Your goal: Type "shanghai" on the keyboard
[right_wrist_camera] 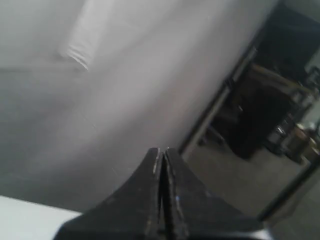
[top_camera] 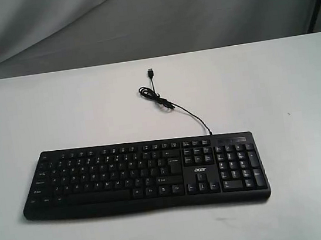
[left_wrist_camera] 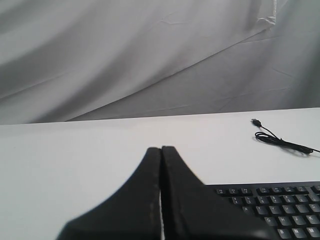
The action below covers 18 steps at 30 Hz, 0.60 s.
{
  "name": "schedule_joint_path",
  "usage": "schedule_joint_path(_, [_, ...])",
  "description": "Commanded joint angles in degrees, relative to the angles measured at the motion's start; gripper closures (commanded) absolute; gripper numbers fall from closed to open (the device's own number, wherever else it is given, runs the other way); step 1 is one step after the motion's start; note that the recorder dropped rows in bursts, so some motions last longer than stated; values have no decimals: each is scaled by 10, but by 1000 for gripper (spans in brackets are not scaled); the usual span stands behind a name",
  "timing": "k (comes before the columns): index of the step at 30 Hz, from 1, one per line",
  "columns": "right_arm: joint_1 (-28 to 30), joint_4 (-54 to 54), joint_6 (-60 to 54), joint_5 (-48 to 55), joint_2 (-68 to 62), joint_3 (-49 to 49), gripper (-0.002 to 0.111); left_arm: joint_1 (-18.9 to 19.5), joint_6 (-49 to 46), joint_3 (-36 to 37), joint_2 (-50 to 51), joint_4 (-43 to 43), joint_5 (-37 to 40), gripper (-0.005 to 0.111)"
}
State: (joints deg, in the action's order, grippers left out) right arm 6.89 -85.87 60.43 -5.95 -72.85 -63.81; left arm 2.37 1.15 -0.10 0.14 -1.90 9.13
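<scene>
Wide black plastic keyboard [top_camera: 142, 172] sits near the white desk [top_camera: 40, 106] front edge, open surface either side. Left and right jaws apparently pressed together.

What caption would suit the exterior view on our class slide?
Black keyboard on a white table, its cable coiled loose, plug free.

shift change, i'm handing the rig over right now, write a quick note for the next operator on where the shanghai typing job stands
Left gripper: shut, empty, off one end of the keyboard, touching no key.
Right gripper: shut, empty, aimed at the grey backdrop; its camera shows no keyboard.
The keyboard lies flat on the white table, number pad on the right arm's side. Its USB cable trails away from it, and the plug lies loose on the table.
Done: nothing visible; no arm is over the keys in the exterior view.
Left: apparently all of "shanghai".
</scene>
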Motion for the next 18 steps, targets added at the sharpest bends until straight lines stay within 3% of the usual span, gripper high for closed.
schedule_joint_path(1, [-17,25,13,113,-86,-13,108,-4,2,1,-1,0,-3,107])
schedule_joint_path(8, [-93,44,16,49,-194,-24,108,-4,2,1,-1,0,-3,107])
schedule_joint_path(13, [-165,44,24,59,-228,-63,108,-4,2,1,-1,0,-3,107])
schedule_joint_path(18, [-245,58,-49,296,-228,-136,108,-4,2,1,-1,0,-3,107])
